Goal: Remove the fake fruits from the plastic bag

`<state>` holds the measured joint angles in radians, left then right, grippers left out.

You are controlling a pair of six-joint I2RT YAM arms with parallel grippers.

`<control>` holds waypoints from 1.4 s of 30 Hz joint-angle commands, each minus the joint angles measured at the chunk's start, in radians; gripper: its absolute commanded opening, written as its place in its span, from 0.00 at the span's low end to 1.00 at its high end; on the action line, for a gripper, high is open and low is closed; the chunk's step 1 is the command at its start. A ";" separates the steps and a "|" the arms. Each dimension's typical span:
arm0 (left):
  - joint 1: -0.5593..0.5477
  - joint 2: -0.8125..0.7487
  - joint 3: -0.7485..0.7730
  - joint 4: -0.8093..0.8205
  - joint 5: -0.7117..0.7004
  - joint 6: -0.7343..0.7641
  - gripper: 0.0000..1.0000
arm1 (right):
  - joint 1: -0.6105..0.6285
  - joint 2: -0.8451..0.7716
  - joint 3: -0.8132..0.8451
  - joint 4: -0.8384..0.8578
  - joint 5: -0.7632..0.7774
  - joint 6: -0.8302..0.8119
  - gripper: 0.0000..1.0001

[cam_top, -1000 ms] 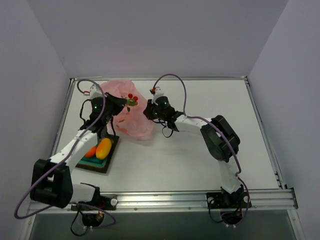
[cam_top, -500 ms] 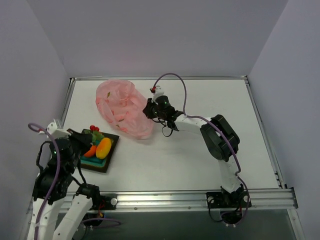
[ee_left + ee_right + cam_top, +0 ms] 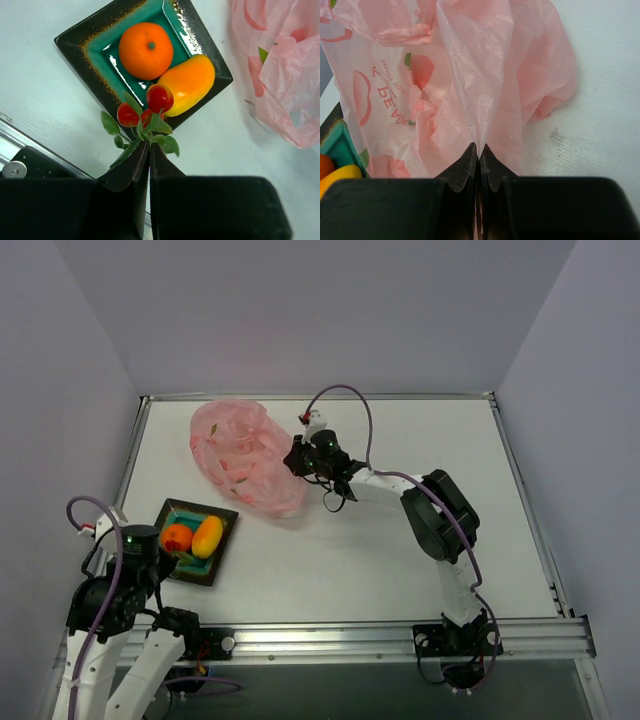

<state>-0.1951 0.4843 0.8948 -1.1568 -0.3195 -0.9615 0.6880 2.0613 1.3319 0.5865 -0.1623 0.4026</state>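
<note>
- Fruits [image 3: 189,82]: glossy plastic. There is a round orange [image 3: 146,50] with a green dimple, an oval yellow fruit [image 3: 195,77] shading to orange, and a red sprig [image 3: 159,98] of small berries with green leaves.
- Orange and yellow fruit lie touching in the tray [image 3: 80,42], which is dark-rimmed with a teal inside, just beyond the left tool [image 3: 149,147].
- Left tool is pinched together on the sprig's stem. The berries stand just past its tips, over the tray's near edge. Whether the sprig touches the tray or the yellow fruit I cannot tell.
- Bag [image 3: 240,455]: thin wrinkled pink film with peach prints and lettering, lying on the bench [image 3: 400,550] to the right of the left tool, near the tray but not touching it.
- Right tool [image 3: 479,150] is clamped on a fold of the bag's film, with the bag spreading away beyond its tips.
- What is inside the bag cannot be made out through the film.
- From the right wrist, the tray corner, orange and yellow fruit are cut off at the left edge.
- From above, the sprig shows past the left tool's tips.
</note>
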 commanded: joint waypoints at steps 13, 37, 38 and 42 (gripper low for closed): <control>0.002 0.108 -0.204 0.215 0.025 -0.057 0.02 | -0.018 -0.055 0.023 0.033 -0.039 -0.030 0.00; 0.003 0.146 -0.349 0.417 0.033 -0.019 0.14 | -0.005 -0.053 0.023 0.030 -0.048 -0.030 0.00; 0.003 0.146 -0.352 0.428 0.036 -0.019 0.28 | -0.005 -0.055 0.023 0.027 -0.046 -0.030 0.00; 0.003 0.145 -0.344 0.430 0.046 -0.003 0.58 | -0.005 -0.063 0.020 0.021 -0.043 -0.031 0.00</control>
<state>-0.1951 0.6319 0.5285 -0.7509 -0.2756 -0.9836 0.6758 2.0605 1.3319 0.5861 -0.1989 0.3885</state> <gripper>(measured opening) 0.508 0.001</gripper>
